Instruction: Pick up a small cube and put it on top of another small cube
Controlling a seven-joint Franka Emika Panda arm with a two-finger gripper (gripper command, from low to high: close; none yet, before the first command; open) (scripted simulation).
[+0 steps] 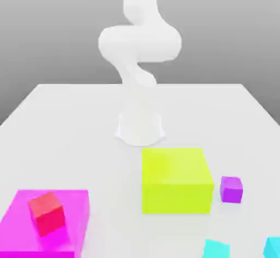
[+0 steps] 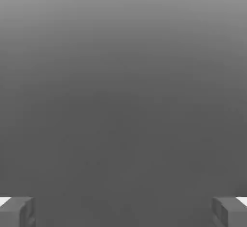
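Observation:
In the exterior view a small red cube (image 1: 47, 212) rests tilted on a flat magenta block (image 1: 19, 235) at the front left. A small purple cube (image 1: 231, 189) sits on the table at the right, beside a large yellow cube (image 1: 176, 180). Two small cyan cubes (image 1: 216, 249) (image 1: 272, 247) lie at the front right edge of the picture. The white arm (image 1: 139, 43) rises from its base (image 1: 140, 128) behind the cubes. In the hand view my gripper (image 2: 123, 212) is open, its grey fingertips (image 2: 17, 211) far apart with nothing between them, against a plain grey background.
The white table (image 1: 65, 120) stretches wide to the back on both sides of the arm's base. The yellow cube stands just in front of the base, between the magenta block and the purple cube.

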